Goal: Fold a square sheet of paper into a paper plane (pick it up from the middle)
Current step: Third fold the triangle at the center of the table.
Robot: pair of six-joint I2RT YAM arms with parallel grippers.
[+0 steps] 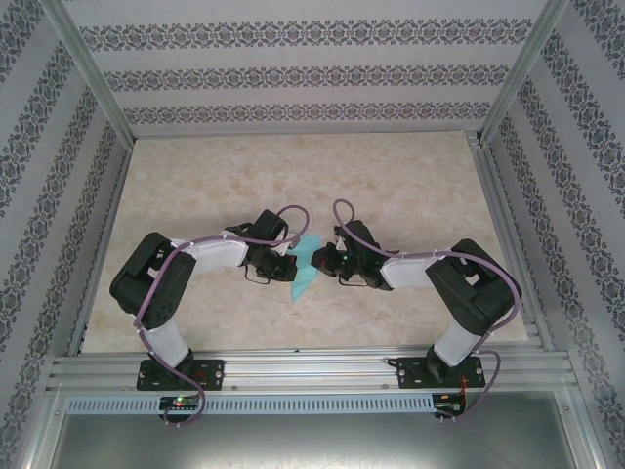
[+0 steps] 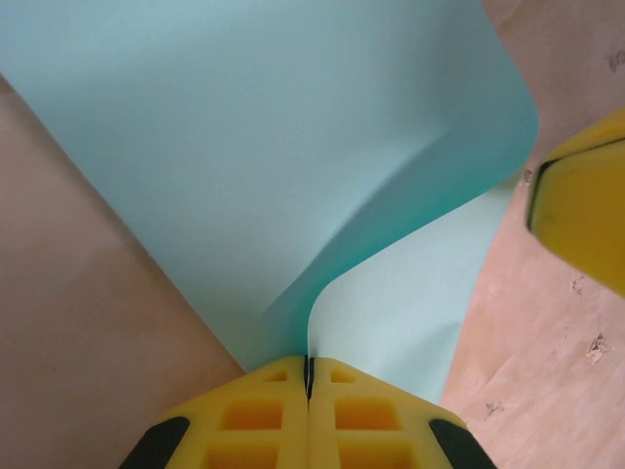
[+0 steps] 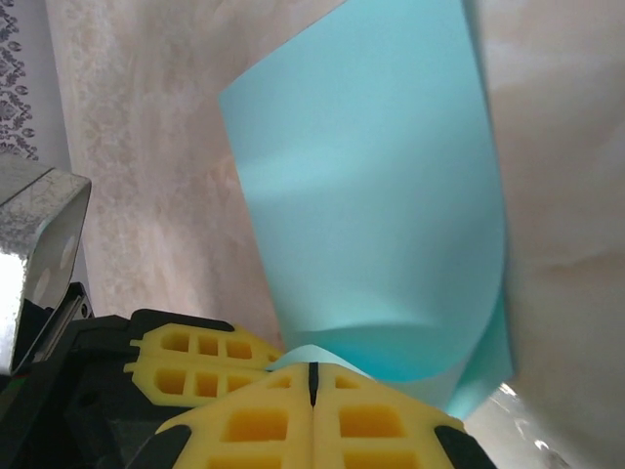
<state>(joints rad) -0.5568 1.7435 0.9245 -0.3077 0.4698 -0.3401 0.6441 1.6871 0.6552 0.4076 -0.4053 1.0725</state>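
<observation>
Beige marbled tabletop [image 1: 391,186], patterned wallpaper on the walls, aluminium frame at the near edge. Left gripper [image 1: 290,267] is clenched on one edge of the square sheet of paper [image 1: 305,276]. Sheet sits mid-table between both claws, curled over, long axis near-to-far. Right gripper [image 1: 323,262] is clamped on the opposite edge. Both arms equally near; I'd say the next crease runs along that axis.
</observation>
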